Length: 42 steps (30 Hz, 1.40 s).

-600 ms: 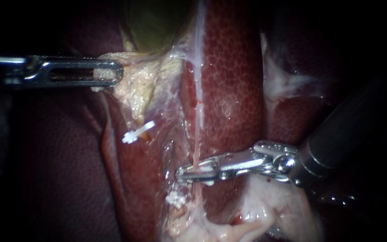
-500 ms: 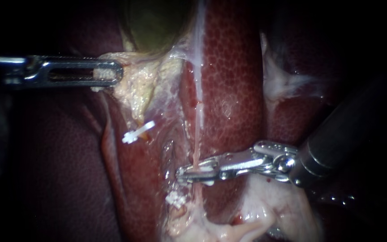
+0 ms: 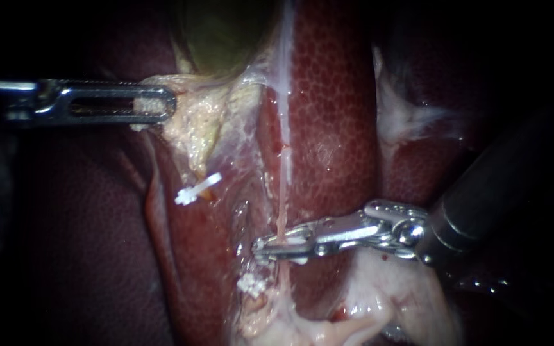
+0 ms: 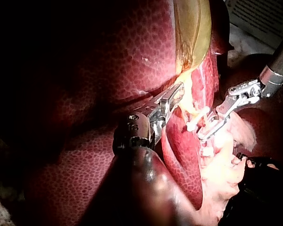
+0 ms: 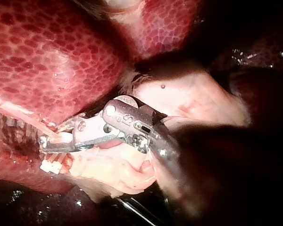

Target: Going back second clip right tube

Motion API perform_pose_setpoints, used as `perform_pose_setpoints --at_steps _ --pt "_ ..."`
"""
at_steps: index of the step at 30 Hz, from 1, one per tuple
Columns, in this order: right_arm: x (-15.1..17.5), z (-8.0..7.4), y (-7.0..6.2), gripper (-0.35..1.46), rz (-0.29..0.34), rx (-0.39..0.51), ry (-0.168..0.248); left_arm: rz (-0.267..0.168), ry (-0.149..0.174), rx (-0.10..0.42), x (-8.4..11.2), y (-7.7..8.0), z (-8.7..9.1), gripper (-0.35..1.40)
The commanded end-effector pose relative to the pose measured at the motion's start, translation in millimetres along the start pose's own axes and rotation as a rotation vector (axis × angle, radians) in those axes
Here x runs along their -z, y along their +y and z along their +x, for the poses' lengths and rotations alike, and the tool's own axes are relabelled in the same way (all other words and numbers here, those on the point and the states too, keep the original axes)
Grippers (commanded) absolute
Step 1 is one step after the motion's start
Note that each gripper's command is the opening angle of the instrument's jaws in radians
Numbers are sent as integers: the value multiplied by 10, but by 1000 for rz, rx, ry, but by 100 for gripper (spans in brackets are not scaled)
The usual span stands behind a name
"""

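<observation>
1. Two instruments are at work. The left instrument [image 3: 155,106] has its jaws clamped on the pale tissue [image 3: 193,122] just below the gallbladder [image 3: 226,32] and draws it to the left. The right instrument [image 3: 277,248] reaches in across the liver [image 3: 335,96].
2. The right tube [image 3: 281,214] is the thin pinkish strand running from far to near down the middle of the field. It crosses straight through the right instrument's jaws.
3. Those jaws stand narrowly apart, one on the far side of the crossing point and one on the near side. A slim slot shows between them, but they are still closed on the tube.
4. A white clip [image 3: 251,284] sits nearer than the jaws, just left of the tube. A second white clip [image 3: 197,189] lies well to the left. I cannot see whether a fresh clip lies inside the jaws.
5. The step in hand is judged to be the retreat. To do it well, part the jaws enough to clear the strand, then draw back along the shaft's own line to the right.
6. Avoid lifting or twisting, since a snagged jaw could drag or tear this thin tube.
7. The left instrument's pull should hold steady, so that the tube stays taut and easy to see.
</observation>
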Motion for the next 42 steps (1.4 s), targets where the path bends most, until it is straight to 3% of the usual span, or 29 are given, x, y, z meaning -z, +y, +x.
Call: perform_pose_setpoints --at_steps 1,6,8,16,20,25,31,35,42 --pt "2 4 1 44 -14 7 8 0 0 0 0 0 0 -35" --pt "15 20 -1 57 -44 34 26 0 0 0 0 0 0 -35" --pt "23 26 -2 60 -95 63 49 0 0 0 0 0 0 -35" --pt "71 44 -13 60 -115 167 46 0 0 0 0 0 0 -35" --pt "102 66 -33 60 -113 241 38 0 0 0 0 0 1 -35" --pt "128 99 -77 60 -107 326 41 0 0 -1 0 1 1 -35" --pt "136 122 -123 60 -103 416 41 -1 -1 -1 -2 1 2 -35" --pt "138 128 -136 60 -103 447 38 -3 -2 -2 -4 1 3 -35" --pt "140 127 -135 60 -104 464 36 -7 -5 -6 -13 5 12 -35"
